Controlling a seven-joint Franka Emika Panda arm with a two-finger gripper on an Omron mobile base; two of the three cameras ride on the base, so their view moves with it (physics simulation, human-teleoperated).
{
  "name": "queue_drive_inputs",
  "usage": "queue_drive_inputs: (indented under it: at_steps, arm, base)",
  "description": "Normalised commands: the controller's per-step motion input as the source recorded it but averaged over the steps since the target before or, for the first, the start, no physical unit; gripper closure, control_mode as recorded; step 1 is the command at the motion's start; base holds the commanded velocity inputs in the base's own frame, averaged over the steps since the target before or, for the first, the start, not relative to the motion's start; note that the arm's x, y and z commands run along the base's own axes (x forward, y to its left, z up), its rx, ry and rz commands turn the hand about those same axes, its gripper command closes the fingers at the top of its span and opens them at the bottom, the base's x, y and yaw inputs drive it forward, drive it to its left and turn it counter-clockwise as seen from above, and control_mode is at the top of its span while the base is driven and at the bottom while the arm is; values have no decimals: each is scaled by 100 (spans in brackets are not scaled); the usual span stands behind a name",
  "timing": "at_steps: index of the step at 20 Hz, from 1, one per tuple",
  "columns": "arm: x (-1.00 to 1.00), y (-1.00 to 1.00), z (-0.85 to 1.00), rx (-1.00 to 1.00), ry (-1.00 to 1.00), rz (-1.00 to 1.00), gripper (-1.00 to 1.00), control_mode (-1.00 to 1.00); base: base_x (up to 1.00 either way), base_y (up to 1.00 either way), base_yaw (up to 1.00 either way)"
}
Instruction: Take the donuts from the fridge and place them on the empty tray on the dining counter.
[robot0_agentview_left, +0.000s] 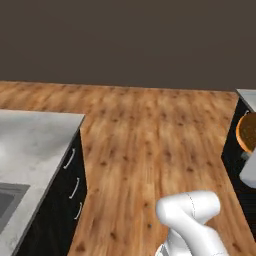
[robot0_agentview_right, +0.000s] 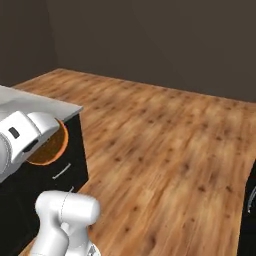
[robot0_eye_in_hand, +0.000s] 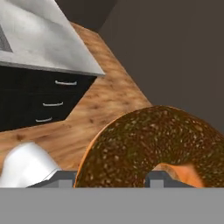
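The white arm rises bent at the elbow. Its gripper, raised beside the dining counter, is closed on the orange-brown donut.

base views: behind arm, sharing floor | hand view: close on donut

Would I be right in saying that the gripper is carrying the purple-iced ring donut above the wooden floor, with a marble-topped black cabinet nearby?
Not quite: the donut in the gripper is the orange-brown glazed ring donut, not a purple-iced one, as the hand view shows. The rest stands: it is over the wooden plank floor, with the marble-topped black cabinet nearby.
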Motion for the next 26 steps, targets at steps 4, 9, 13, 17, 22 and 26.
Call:
queue_drive_inputs:
  at_steps: [4, 9, 13, 17, 22, 26]
  arm:
    - [0, 0, 0, 0, 0, 0, 100, 100]
    - [0, 0, 0, 0, 0, 0, 100, 100]
    - [0, 0, 0, 0, 0, 0, 100, 100]
    - [0, 0, 0, 0, 0, 0, 100, 100]
    - [0, 0, 0, 0, 0, 0, 100, 100]
    - [0, 0, 0, 0, 0, 0, 100, 100]
  base:
    - [100, -19, -58]
    - [100, -3, -53]
    - [100, 3, -45]
    - [100, 34, -27]
    - [100, 40, 5]
    - [100, 3, 43]
